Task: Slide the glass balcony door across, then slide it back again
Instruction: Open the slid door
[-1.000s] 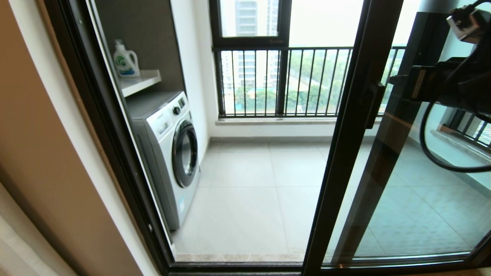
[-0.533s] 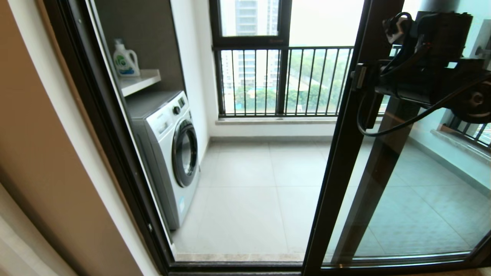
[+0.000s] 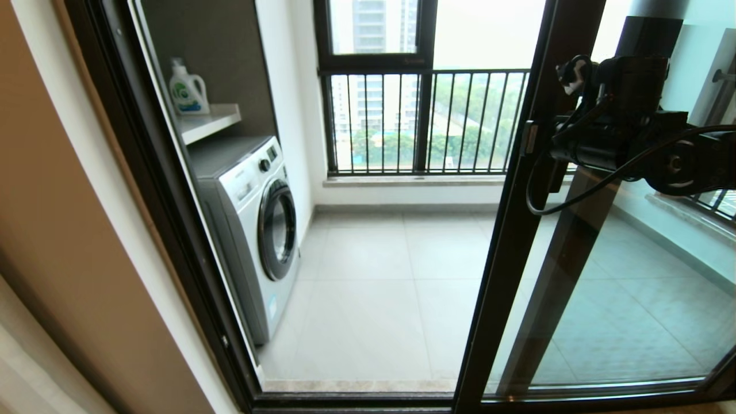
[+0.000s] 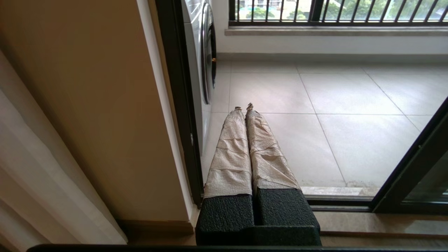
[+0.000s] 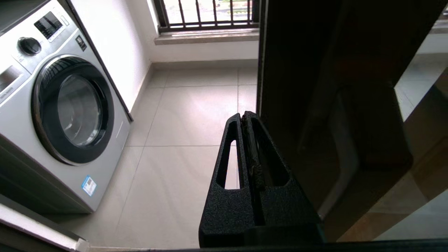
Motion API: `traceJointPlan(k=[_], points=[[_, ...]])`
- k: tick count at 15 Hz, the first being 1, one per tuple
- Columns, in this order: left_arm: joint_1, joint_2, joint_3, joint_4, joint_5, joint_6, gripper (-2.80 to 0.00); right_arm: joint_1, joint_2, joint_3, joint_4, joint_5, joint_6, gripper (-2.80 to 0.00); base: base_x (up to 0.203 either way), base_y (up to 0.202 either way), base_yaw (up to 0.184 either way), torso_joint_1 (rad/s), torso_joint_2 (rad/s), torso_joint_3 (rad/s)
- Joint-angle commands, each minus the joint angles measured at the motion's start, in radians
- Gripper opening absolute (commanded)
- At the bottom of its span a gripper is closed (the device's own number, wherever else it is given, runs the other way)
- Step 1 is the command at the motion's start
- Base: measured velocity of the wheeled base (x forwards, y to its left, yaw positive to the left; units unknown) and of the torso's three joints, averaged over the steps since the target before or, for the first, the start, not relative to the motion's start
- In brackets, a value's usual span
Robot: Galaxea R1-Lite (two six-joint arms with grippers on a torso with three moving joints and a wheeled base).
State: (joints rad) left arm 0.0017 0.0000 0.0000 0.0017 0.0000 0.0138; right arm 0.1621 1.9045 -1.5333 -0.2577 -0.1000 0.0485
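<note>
Head view: glass balcony door (image 3: 517, 230) standing at the right of the opening, its left stile crossing the frame; right gripper (image 3: 532, 137) reaching against that stile at handle height; washing machine (image 3: 253, 230) and detergent bottle (image 3: 187, 89) sitting at the left.
Left wrist view: left gripper (image 4: 244, 106) hanging low by the wall, wrapped fingers pressing together.
Right wrist view: right gripper (image 5: 245, 115) lying just beside the door edge (image 5: 297, 87), fingers closed together, nothing between them

right end effector (image 5: 246, 117) raised, fingers together
</note>
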Motion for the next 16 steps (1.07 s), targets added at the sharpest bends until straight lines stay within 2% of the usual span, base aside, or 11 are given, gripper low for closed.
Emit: traceJointPlan(k=[1,16], points=[[0.0,0.002,0.0,0.0,0.0,0.0,-2.8,-0.033,-0.002,0.016,-0.002,0.001,0.0,-2.8,0.0,0.0,0.0,0.0,0.0,0.0],[0.0,0.002,0.0,0.0,0.0,0.0,-2.8,-0.196,-0.01,0.047,-0.003,0.046,-0.009,-2.8,0.0,0.0,0.0,0.0,0.0,0.0]])
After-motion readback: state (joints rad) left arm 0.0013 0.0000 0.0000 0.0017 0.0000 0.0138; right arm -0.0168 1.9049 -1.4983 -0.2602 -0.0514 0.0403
